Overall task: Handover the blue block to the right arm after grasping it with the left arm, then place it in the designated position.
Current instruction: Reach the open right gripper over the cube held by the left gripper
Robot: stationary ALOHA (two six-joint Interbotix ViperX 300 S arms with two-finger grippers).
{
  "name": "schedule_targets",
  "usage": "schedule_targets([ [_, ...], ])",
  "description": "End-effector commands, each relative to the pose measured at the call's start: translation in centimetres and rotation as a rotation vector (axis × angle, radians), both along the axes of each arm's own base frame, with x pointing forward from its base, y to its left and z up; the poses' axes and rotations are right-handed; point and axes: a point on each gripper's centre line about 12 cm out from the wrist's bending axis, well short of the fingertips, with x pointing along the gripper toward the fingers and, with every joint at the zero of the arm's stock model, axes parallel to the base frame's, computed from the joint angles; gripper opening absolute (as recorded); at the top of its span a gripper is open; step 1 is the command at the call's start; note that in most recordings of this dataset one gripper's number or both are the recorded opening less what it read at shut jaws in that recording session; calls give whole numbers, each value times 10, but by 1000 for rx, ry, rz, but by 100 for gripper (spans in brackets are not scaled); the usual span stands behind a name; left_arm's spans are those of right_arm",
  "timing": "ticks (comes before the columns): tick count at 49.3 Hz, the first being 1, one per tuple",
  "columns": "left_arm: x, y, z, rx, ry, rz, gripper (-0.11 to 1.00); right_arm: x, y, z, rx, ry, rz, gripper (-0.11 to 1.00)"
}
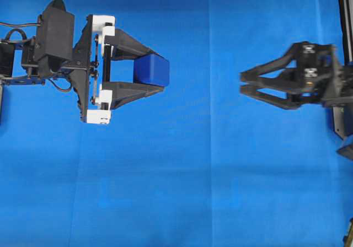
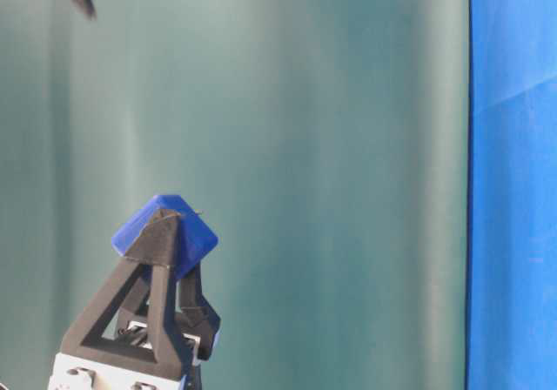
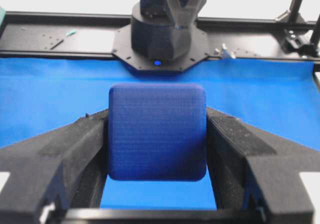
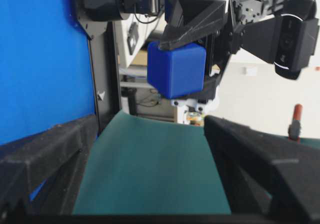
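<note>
While the left arm's pincer holds the blue block clenched between its two black fingers, raised above the blue cloth on the tabletop, the first part of the job looks done: the block is grasped and lifted. From the left wrist view the block sits squarely between the finger pads, one on each side face, its broad front face showing. In the table-level view it hangs tilted, like a diamond on a corner, at the tips of the fingers, with the green backdrop behind it.

The right arm's pincer is on the far side of the overhead view, well apart from the block, its jaws spread wide and holding nothing. They point toward the left arm, and the right wrist view looks straight along them at the block in the other pincer, framed between the two open fingers. So the two arms face each other, lined up for the pass, though a clear gap lies between them.

As I judge it, what is left is most of the task: the right pincer must close the gap and grip the block's free faces, the left must let go, and the block must then be set down. I cannot see any marked spot for it in these views.
</note>
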Motion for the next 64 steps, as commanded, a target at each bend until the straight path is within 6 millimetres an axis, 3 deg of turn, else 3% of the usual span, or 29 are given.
schedule_targets([
  [1,-2,-1,12,-3,-40,-1,49,12,1,15,5,-27,6,94],
  [18,-2,-1,12,-3,-38,-1,49,65,-5,25,4,-4,-17,94],
  [38,-3,-1,11,-6,-34,-1,49,122,-14,23,3,22,-38,94],
  [50,-3,-1,11,-7,-34,-1,49,139,-14,25,0,17,-38,94],
  [64,-3,-1,11,-7,-32,-1,49,139,-15,25,-3,18,-43,94],
])
